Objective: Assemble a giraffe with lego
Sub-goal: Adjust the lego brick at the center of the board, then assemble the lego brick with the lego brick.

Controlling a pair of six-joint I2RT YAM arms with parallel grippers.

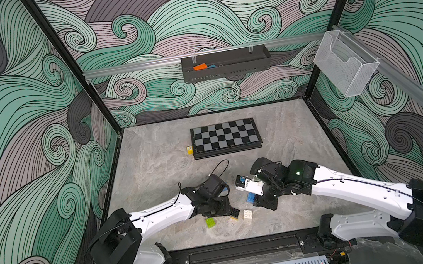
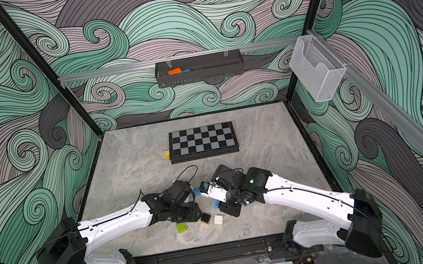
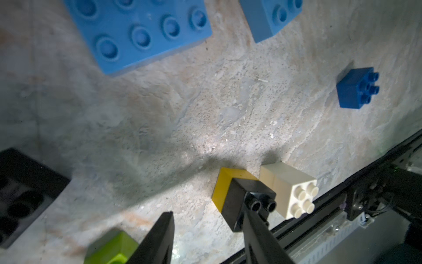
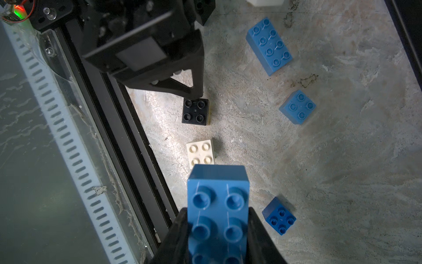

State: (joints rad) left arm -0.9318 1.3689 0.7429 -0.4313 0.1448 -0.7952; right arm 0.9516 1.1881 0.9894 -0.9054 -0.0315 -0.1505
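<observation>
My right end effector (image 4: 217,213) is clamped on a long blue brick (image 4: 218,182), studs facing the wrist camera. The brick is clear of the tabletop (image 4: 342,160).

My left end effector (image 3: 207,212) has its jaws apart with nothing gripped between them. One fingertip (image 4: 197,89) meets the edge of a black brick (image 4: 196,112), which sits on a yellow brick (image 3: 222,187). Just beside that pair stand two stacked white bricks (image 4: 201,153), studs up. On the other side of the left end effector lies a lime green brick (image 1: 210,222).

Farther from the front edge I see three loose blue pieces on the tabletop, all apart from one another:
- a second long blue brick (image 4: 269,45)
- a light blue square brick (image 4: 298,107)
- a dark blue square brick (image 4: 279,216)

All of this lego sits near the front of the tabletop between my two arms. The black-on-yellow pair and the white pair are both stacks.

At the back lies a chessboard (image 1: 224,137) with a yellow die (image 1: 189,150) just beside it.
</observation>
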